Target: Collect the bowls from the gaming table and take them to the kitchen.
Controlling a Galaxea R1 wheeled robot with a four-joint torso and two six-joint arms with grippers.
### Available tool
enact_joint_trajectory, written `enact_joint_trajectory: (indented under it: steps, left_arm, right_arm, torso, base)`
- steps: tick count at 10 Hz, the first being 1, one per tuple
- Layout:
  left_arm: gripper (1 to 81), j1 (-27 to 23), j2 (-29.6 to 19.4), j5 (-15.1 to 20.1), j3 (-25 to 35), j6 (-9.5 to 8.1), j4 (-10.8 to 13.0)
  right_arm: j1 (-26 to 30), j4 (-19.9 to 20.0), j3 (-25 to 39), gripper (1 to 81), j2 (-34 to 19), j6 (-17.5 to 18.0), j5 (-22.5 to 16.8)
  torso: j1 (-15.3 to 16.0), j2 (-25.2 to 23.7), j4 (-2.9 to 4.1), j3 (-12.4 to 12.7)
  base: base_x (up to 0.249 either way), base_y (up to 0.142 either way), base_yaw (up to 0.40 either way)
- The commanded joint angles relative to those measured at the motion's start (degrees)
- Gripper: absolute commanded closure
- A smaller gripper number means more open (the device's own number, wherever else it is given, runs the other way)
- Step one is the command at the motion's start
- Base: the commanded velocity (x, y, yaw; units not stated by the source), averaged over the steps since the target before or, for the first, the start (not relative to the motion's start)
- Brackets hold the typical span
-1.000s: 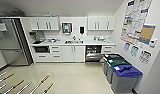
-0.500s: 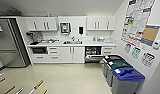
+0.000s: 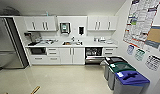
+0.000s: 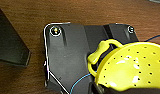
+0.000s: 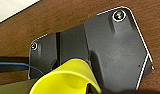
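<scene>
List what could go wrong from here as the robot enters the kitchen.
1. The open dishwasher juts out below the counter; the base might clip it when approaching.
2. The bins line the right wall and narrow the way in.
3. A yellow bowl sits by the left wrist with no grip visible; a jolt might shake it loose.

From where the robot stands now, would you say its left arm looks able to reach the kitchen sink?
Probably not yet. The sink sits in the counter against the far wall, with open floor between it and the robot. Nothing blocks the way; it simply looks too far.
</scene>
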Motion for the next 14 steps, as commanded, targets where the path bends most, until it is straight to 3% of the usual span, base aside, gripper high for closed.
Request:
enact_joint_trajectory:
  steps: [1, 7, 14]
  left_arm:
    - [81.1, -2.2, -1.4, 1.5, -0.6, -0.09, 0.3]
    - [81.1, -2.1, -1.5, 1.5, -0.6, -0.09, 0.1]
    - [81.1, -2.1, -1.6, 1.5, -0.6, -0.09, 0.2]
  right_arm:
    - [2.3, -0.1, 0.0, 81.1, 0.2, -0.2, -2.0]
    - [2.4, -0.1, 0.2, 81.1, 0.3, -0.2, -2.0]
    - [2.3, -0.1, 0.4, 81.1, 0.3, -0.2, -2.0]
  torso:
    - [0.0, 0.0, 0.00, 0.0]
    - [0.0, 0.0, 0.00, 0.0]
    - [0.0, 0.0, -0.02, 0.0]
  base:
    - [0.191, 0.000, 0.000]
    - [0.191, 0.000, 0.000]
    - [0.191, -0.095, 0.000]
